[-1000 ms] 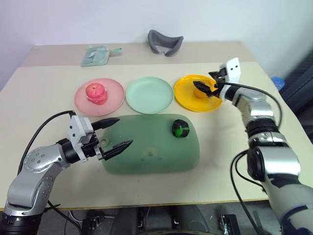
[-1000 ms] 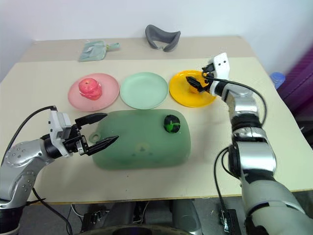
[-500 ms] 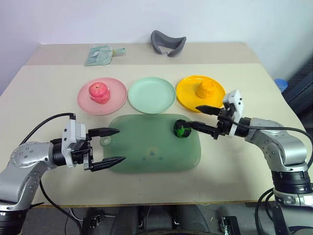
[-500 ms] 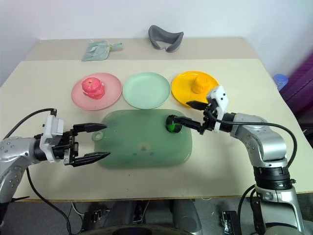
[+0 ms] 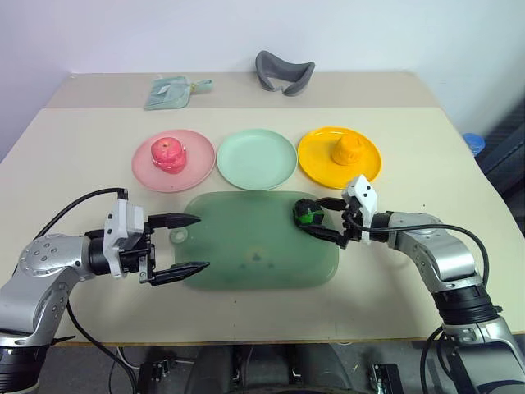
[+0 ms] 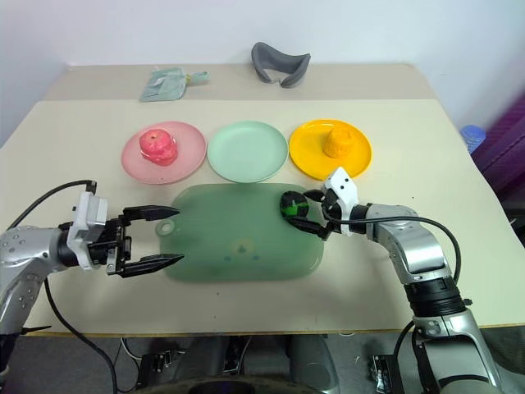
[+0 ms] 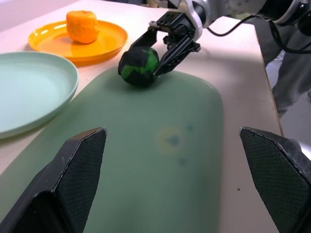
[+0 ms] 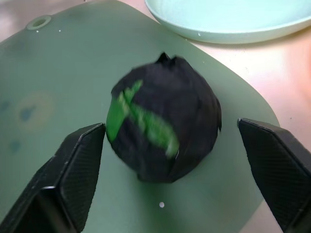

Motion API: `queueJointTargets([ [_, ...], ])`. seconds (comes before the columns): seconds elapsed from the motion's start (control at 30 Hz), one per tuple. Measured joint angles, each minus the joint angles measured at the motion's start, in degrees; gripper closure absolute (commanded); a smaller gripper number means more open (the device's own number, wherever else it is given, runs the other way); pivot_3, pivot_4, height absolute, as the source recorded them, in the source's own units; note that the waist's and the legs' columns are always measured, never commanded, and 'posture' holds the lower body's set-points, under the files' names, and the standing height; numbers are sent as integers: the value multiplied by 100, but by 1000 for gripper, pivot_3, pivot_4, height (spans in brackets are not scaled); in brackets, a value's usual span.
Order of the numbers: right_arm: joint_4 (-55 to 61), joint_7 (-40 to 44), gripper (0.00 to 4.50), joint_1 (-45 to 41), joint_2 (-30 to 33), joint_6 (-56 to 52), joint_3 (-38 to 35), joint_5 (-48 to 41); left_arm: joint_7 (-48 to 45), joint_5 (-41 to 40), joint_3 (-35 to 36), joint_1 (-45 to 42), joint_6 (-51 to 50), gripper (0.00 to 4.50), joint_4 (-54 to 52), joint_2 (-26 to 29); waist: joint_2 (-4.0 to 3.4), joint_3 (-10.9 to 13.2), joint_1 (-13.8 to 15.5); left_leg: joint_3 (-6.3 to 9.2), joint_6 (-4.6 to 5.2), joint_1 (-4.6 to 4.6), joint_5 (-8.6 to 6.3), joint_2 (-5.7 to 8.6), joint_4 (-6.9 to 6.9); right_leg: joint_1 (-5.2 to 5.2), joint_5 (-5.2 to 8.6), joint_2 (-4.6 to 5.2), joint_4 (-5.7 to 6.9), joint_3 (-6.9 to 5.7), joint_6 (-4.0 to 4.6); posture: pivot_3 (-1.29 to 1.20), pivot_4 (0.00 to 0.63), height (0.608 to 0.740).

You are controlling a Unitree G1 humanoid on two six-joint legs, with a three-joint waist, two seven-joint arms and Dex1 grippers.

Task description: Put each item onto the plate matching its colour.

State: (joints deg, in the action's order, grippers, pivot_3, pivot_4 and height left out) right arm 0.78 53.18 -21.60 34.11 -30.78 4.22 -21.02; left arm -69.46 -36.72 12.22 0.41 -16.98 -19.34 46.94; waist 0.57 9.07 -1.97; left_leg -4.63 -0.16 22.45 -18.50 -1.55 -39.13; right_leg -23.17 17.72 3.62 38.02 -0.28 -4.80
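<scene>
A dark green-and-black ball (image 5: 307,215) lies on the right end of the translucent green tray (image 5: 246,246). My right gripper (image 5: 318,220) is open and straddles it, one finger on each side, and the right wrist view shows a small gap beside the ball (image 8: 165,126). The red-pink apple (image 5: 167,153) sits on the pink plate (image 5: 194,168). The orange lump (image 5: 348,148) rests on the yellow plate (image 5: 316,160). Between them, the mint green plate (image 5: 256,159) holds nothing. My left gripper (image 5: 187,243) is open at the tray's left end, holding nothing.
A grey curved object (image 5: 284,71) and a pale green pouch (image 5: 174,90) lie at the back of the table. The table's right edge runs close to a blue object (image 5: 473,141). Bare tabletop lies in front of the tray.
My right gripper left the orange lump on the yellow plate and came back and down to the tray. It now straddles the green ball. The left gripper turned a little and shifted slightly towards the front.
</scene>
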Motion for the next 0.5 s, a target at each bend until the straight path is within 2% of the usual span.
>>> queueJointTargets([
  [0.1,-25,-9,2784,-80,-44,30,-2,6,109,2,8,105,4,0,-53,-37,0,0,-6,0,0,0,0,0,0,0,0,0,0,0,0,0,150,740],
  [0.33,-136,-141,2784,-434,-465,178,-31,-3,1123,264,49,150,-1,0,-95,-547,0,0,8,1,0,0,0,1,-2,1,-1,0,2,0,-1,0,150,740],
  [0.5,-1018,-562,2784,-1229,-1077,658,-28,232,2465,865,-29,-303,-36,0,3,-1209,1,0,0,0,-1,0,1,2,-6,0,-1,-2,7,0,-2,0,150,740],
])
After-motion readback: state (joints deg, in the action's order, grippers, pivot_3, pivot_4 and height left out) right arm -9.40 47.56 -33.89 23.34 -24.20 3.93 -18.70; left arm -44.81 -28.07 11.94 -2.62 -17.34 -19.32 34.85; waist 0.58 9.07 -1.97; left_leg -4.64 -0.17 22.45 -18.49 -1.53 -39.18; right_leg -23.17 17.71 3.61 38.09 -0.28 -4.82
